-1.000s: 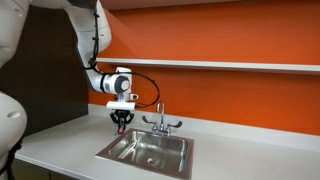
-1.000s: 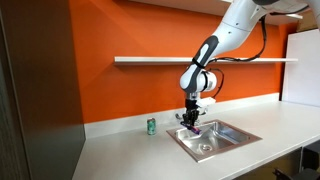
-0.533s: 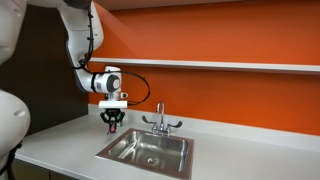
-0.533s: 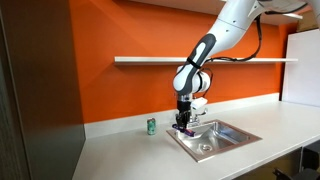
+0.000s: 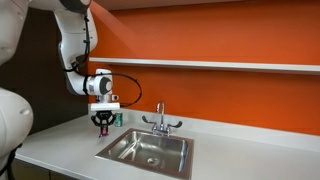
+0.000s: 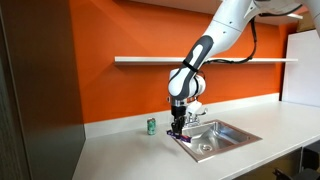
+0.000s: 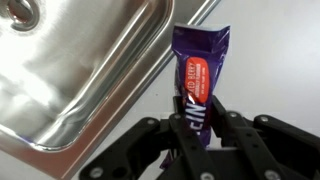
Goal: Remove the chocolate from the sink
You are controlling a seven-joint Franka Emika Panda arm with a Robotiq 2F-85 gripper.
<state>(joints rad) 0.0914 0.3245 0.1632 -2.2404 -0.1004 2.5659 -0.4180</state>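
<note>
In my wrist view the sink (image 7: pixel 80 70) fills the left side, with its drain (image 7: pixel 22 12) at the far left corner, and the grey desk (image 7: pixel 285 60) lies to the right. My hand (image 7: pixel 200 130) is clenched on the chocolate (image 7: pixel 200 75), a purple wrapper with a red label. Both fingers grip its middle and an end sticks out on each side. It sits in the air just past the sink's left rim, over the desk beside it, not down in the basin.

In an exterior view the hand (image 5: pixel 102 123) hovers at the sink's (image 5: pixel 165 152) left edge, and the tap (image 5: pixel 159 120) stands further right. In an exterior view a small green drink can (image 6: pixel 152 126) stands on the desk, left of the hand.
</note>
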